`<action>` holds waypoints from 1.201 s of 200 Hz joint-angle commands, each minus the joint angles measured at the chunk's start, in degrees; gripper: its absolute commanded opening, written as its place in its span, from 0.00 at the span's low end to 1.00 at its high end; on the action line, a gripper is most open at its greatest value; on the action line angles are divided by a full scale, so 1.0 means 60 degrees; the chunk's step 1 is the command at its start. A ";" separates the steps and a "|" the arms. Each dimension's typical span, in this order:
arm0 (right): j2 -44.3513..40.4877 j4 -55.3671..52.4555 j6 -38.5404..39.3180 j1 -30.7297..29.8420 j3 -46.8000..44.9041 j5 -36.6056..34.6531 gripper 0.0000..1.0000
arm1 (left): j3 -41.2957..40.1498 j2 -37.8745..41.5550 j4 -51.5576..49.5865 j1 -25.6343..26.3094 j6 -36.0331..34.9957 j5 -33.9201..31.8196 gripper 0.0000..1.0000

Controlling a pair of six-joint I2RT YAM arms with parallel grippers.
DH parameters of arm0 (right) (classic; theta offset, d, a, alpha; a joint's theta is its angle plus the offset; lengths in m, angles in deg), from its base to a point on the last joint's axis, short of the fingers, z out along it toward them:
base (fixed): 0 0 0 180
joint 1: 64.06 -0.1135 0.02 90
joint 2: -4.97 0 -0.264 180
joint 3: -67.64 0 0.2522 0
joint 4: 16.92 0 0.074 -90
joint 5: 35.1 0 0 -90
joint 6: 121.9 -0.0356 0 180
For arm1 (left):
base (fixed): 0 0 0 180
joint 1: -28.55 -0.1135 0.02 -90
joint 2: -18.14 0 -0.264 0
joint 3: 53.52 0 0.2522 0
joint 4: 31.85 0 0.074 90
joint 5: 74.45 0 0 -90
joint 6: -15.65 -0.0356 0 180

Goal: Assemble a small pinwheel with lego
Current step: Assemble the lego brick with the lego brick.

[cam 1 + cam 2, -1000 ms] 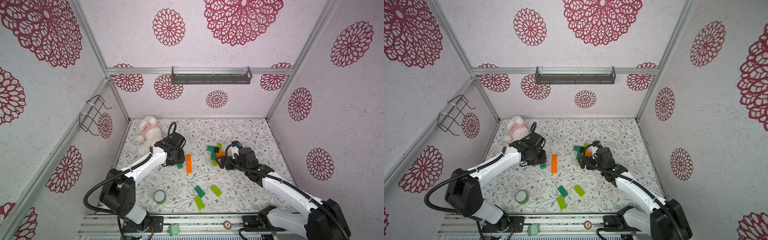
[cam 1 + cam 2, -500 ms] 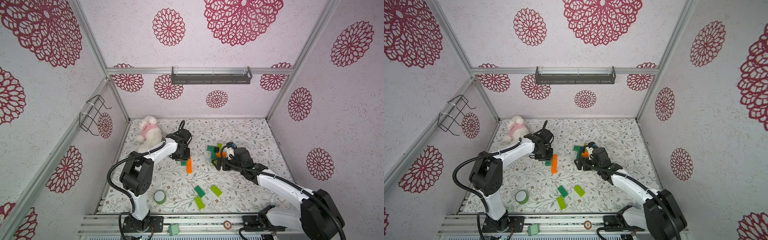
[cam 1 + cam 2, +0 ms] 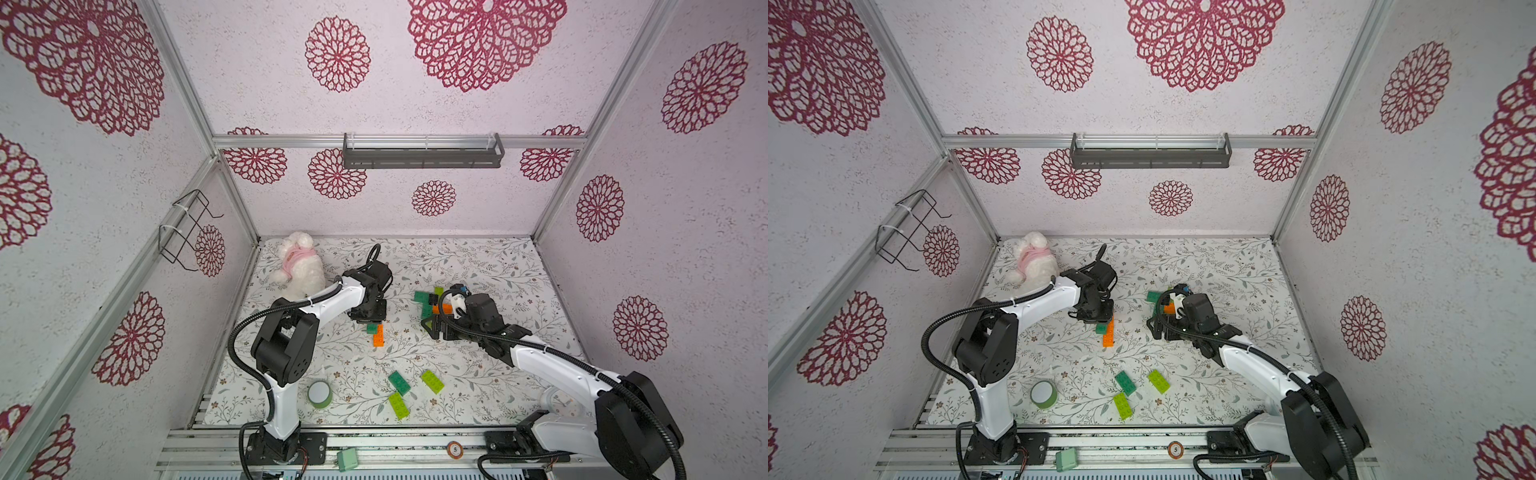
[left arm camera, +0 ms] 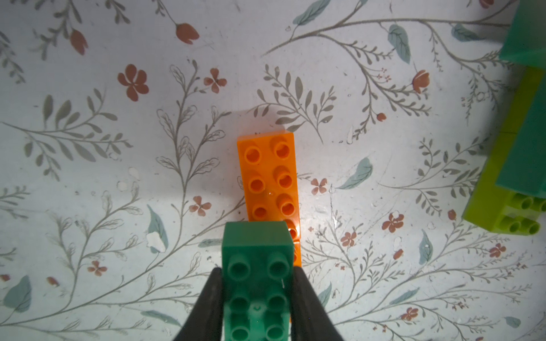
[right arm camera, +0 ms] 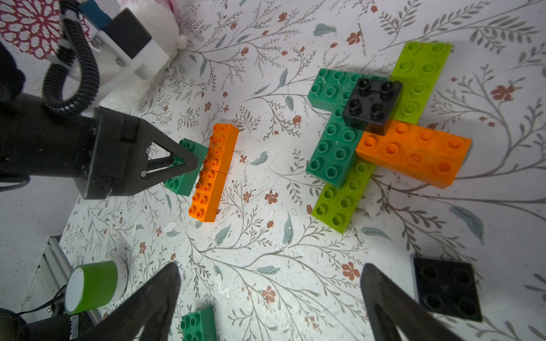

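A dark green brick (image 4: 255, 251) sits clamped in the narrowed jaws of the left claw (image 4: 257, 276), just beside two orange bricks (image 5: 212, 174) lying end to end on the mat (image 5: 266, 88). Nearer the right arm, green, lime and orange bricks crossed under a small black one form the part-built pinwheel (image 5: 381, 127). The right claw (image 5: 270, 295) gapes wide and empty above the mat, a loose black square (image 5: 446, 289) near one finger.

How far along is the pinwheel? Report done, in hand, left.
Done: a black-capped cross of green, lime and orange bricks is joined. In hand: the left end effector grips a dark green brick beside the orange pair; the right end effector is open, empty. Left: the orange pair, a loose black square and three front bricks lie unattached.
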 commanded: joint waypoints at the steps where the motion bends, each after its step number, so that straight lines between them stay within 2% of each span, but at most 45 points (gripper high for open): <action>1: 0.0017 0.0204 0.0017 -0.0056 0.0390 0.0062 0.96 | 0.0240 -0.0394 0.0115 0.0056 0.0114 -0.0189 0.18; 67: 0.0017 0.0204 -0.0008 -0.0048 0.0341 0.0083 0.96 | 0.0216 -0.0495 0.0236 0.0135 0.0356 -0.0160 0.18; 240: -0.0099 0.0116 0.0080 -0.0056 0.0227 0.0039 0.96 | -0.0023 -0.0314 0.0059 0.0377 0.1434 -0.1119 0.17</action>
